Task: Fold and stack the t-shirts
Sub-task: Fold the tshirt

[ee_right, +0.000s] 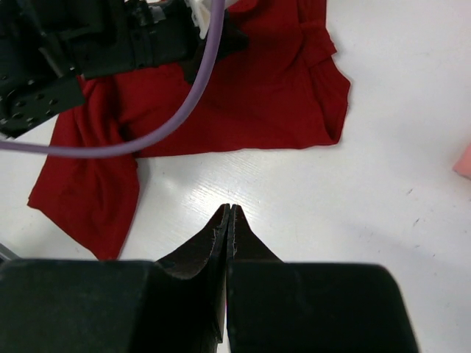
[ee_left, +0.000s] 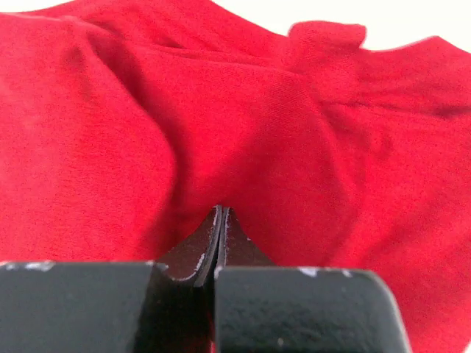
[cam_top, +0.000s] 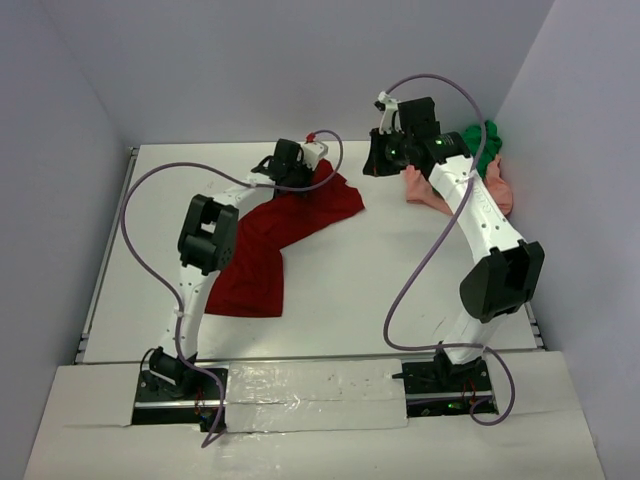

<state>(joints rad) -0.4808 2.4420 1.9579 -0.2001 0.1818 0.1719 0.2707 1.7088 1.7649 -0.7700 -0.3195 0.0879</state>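
Left hand (ee_left: pixel 221 212) closed | dark red t-shirt (cam_top: pixel 272 250) long axis near-left to far-right

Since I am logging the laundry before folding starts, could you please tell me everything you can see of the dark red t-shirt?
The dark red t-shirt is soft, matte knit cloth. It is unfolded and rumpled, and lies diagonally on the white table from near left toward far centre. The left tool, shut, sits at its far edge. Whether it pinches any cloth is unclear.
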